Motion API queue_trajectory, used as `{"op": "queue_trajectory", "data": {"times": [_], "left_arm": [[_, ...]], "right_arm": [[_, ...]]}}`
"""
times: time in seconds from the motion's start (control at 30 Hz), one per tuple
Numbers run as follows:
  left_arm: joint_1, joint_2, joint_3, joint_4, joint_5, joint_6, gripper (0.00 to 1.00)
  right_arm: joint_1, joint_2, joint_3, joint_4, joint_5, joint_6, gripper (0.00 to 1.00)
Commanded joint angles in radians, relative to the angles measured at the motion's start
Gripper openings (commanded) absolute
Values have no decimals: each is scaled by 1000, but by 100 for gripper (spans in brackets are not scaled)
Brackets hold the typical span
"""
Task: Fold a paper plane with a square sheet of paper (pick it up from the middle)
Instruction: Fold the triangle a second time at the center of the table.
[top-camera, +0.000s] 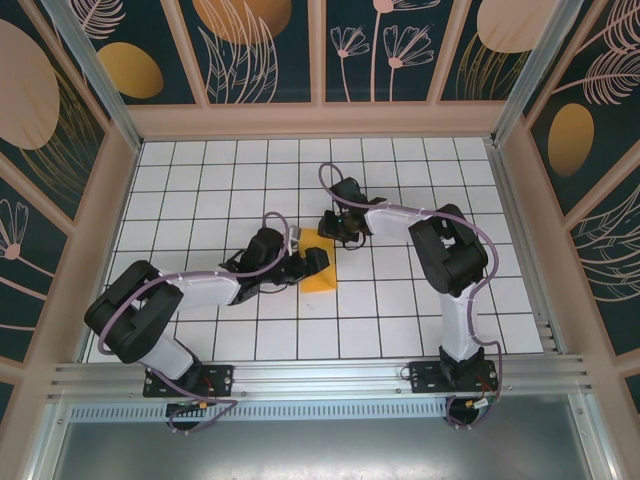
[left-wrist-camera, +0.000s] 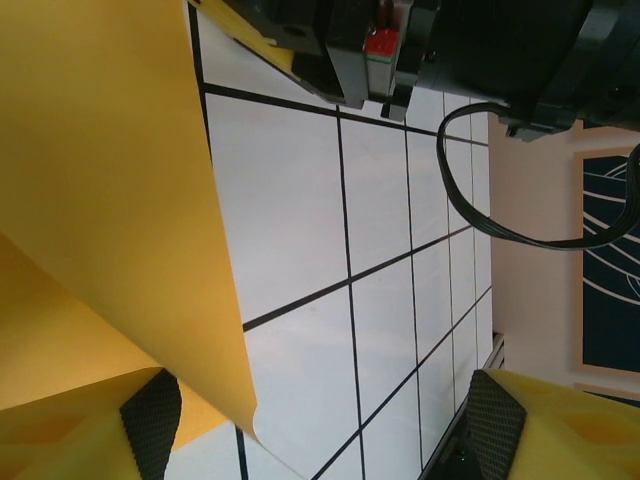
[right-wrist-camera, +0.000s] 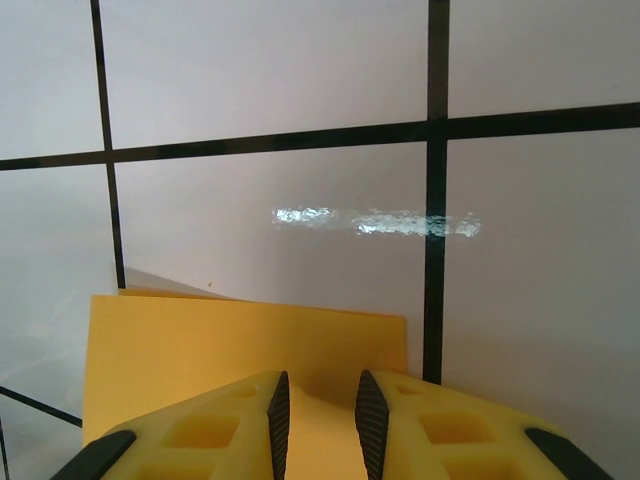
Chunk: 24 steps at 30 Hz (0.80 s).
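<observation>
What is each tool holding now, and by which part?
Left tool is open, holding nothing. The right tool is part open, not yet pinching the paper's edge.

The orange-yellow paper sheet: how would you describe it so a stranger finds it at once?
Look at the middle of the white table with black grid lines. The thin orange-yellow paper sheet lies there, the only coloured sheet on the tiles.
</observation>
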Motion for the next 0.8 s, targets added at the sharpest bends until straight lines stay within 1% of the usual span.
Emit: {"op": "queue_trajectory", "data": {"times": [0.0, 0.3, 0.43, 0.53, 0.67, 0.7, 0.77], "left_arm": [[-6, 25, 41, 53, 17, 13, 78], [-7, 88, 79, 82, 4, 21, 78], [-7, 103, 83, 55, -47, 43, 75], [-6, 108, 85, 19, -91, 58, 68], [-6, 125, 86, 15, -110, 54, 56], [-7, 128, 87, 14, -117, 50, 53], [-6, 132, 88, 12, -128, 47, 50]], "right_arm": [[-7, 35, -50, -37, 7, 17, 31], [-17, 23, -79, -16, -27, 24, 31], [-39, 2, -98, 21, -96, 15, 30], [-46, -23, -102, 47, -167, -6, 30], [-46, -60, -85, 59, -250, -35, 30], [-71, -73, -84, 63, -266, -37, 30], [-85, -100, -87, 69, -287, -45, 30]]}}
